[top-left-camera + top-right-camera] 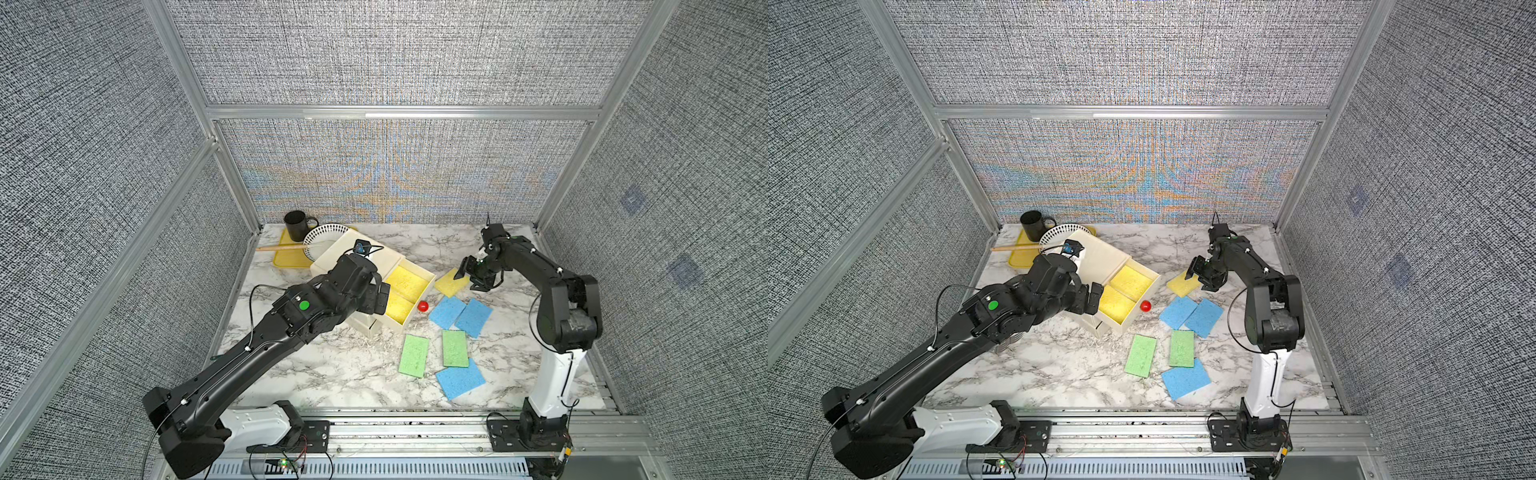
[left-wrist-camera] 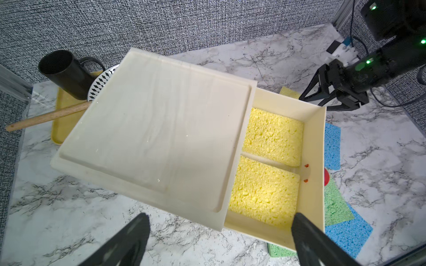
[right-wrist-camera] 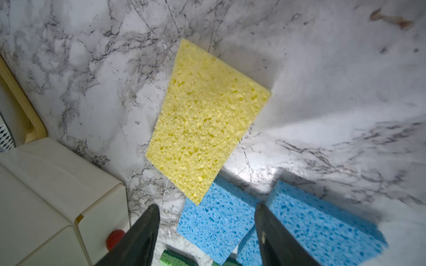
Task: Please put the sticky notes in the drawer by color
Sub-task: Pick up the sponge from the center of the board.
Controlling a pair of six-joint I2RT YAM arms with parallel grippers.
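Top drawer (image 2: pixel 313 147) of the cream cabinet (image 2: pixel 156 129) stands pulled out, red knob (image 1: pixel 423 306) on its front, and two yellow sticky notes lie flat inside it: one (image 2: pixel 274 135) toward the back of the surface (image 1: pixel 332 374), one (image 2: pixel 265 188) toward the front, with a cream strip showing between them. The left end effector (image 2: pixel 221 216) hovers well above the cabinet and open drawer, jaws spread wide with nothing between them, clear of the drawer's side wall. On the other side, the right end effector (image 3: pixel 207 207) hangs over the third yellow note (image 3: pixel 205 122), jaws parted and gripping nothing. That note lies on the marble near the drawer front, one corner reaching over the edge of a blue note (image 1: pixel 446 311). A second blue note (image 1: pixel 473 318) sits right against the first. Nearer the front, two green notes lie side by side but apart, one (image 1: pixel 414 356) closer to the cabinet, the other (image 1: pixel 455 348) meeting the edge of the last blue note (image 1: pixel 460 379). Behind the cabinet, in the back corner, are a yellow tray (image 1: pixel 282 259), a black mug (image 1: pixel 296 225), a patterned plate (image 1: pixel 326 237) and a wooden stick (image 1: pixel 282 247).
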